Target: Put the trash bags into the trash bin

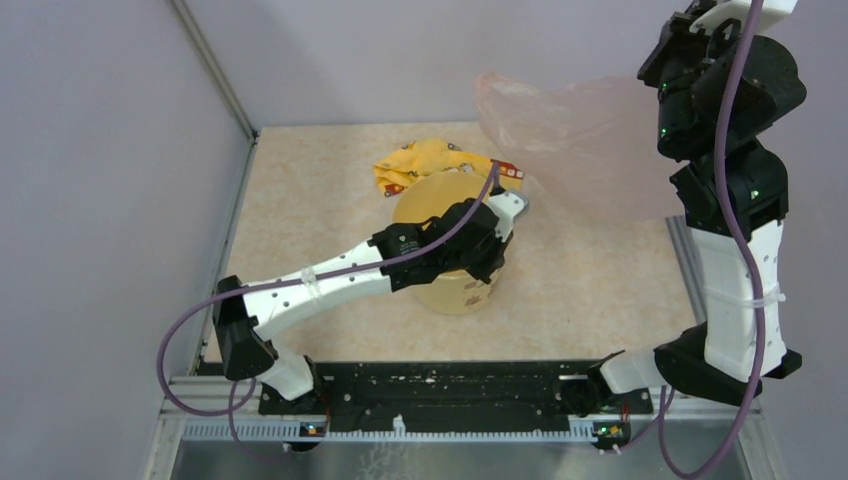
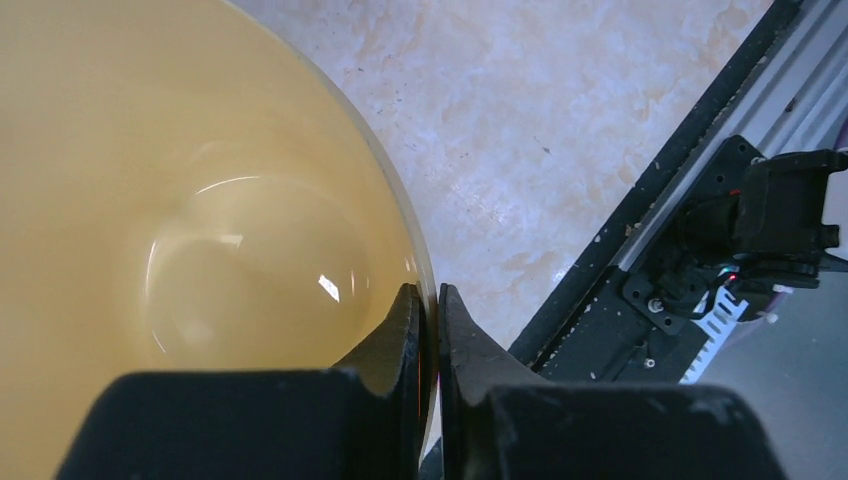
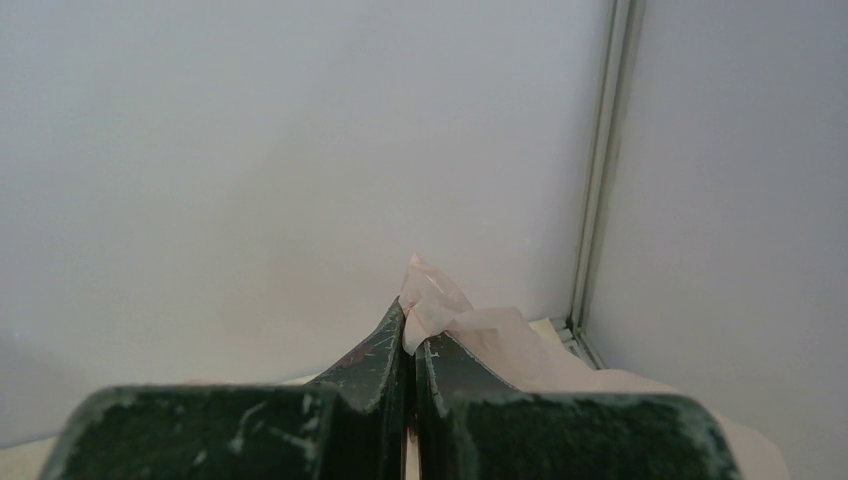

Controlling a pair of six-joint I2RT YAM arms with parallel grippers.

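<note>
At the centre of the top view, the rim of the trash bin (image 1: 432, 198) was pinched between the pressed-together fingers of the left end effector (image 2: 428, 295). The bin was stood upright on the desk (image 1: 310, 200) and was seen to be empty. Just beyond it, a crumpled yellow wrapper (image 1: 420, 160) was seen lying. At the upper right, the pink trash bag (image 1: 570, 140) was held aloft, nipped by the right end effector (image 3: 408, 325). The task was judged unfinished, with the bag not yet lowered in.
</note>
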